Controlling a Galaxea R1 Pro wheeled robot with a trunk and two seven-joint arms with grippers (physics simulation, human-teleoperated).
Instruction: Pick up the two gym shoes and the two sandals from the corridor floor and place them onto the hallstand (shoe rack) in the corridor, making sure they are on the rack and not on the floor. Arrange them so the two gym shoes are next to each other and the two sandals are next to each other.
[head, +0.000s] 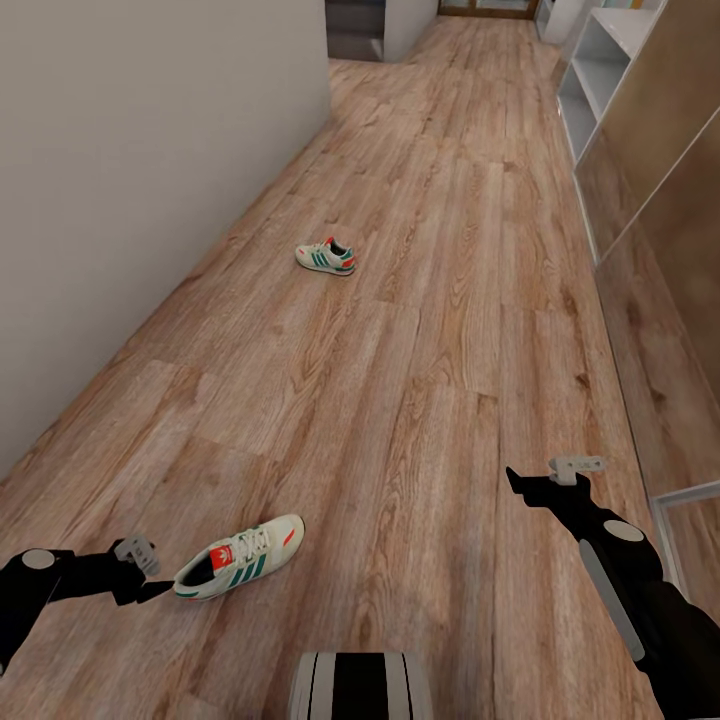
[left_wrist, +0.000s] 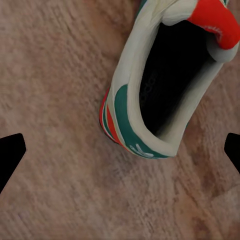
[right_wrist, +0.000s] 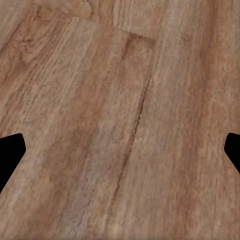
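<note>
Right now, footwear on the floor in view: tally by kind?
Cream-white lace-up gym shoes with green stripes: 2, one beside the left gripper at, one further down the wood-plank corridor floor at
Brown leather sandals: 0 in view
Total: 2

No legible text, brand name, number or sign on any surface, except a faint "adidas" on the near gym shoe's dark insole. Near gym shoe (head: 240, 556): red tongue label carries a small white mark, too small to read; in the left wrist view its green heel tab (left_wrist: 131, 131) bears a white mark at the lower edge, cut off and blurred. Far gym shoe (head: 326, 257): markings too small to make out.
</note>
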